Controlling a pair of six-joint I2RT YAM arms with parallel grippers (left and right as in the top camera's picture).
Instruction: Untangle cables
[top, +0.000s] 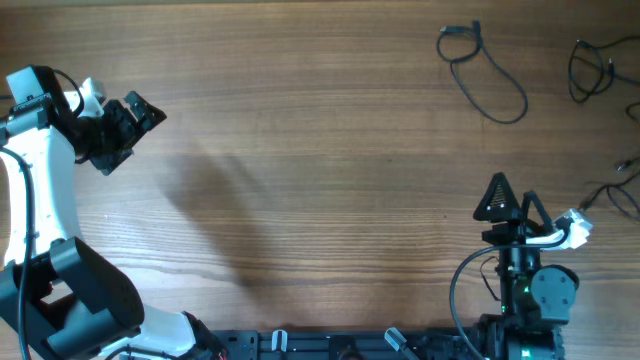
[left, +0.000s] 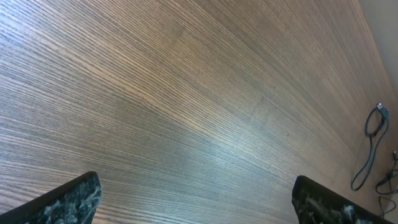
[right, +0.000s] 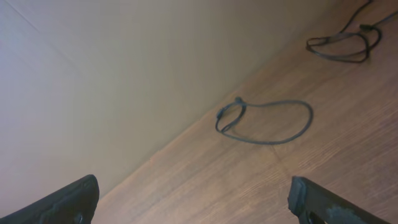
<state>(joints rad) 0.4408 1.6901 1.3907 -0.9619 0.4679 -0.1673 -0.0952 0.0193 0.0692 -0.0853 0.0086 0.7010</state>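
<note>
Showing a brown wood-grain table from above, with two robot arms based at its near edge. Near right: the black two-finger right gripper is over the wood, its jaws spread wide and holding nothing. To its right, at the table's right edge, lies a thin black cable strand, partly cut off by the frame. Farther back, on the left: the black two-finger left gripper, likewise spread wide and empty, hovers over the wood, well apart from every cord. Far right: a thin black looped cable lies flat as one long loop, small plug ends at its far left tip. Right of it, near the far right corner, a thin black bunched cable forms overlapping loops, apart from the single loop.
</note>
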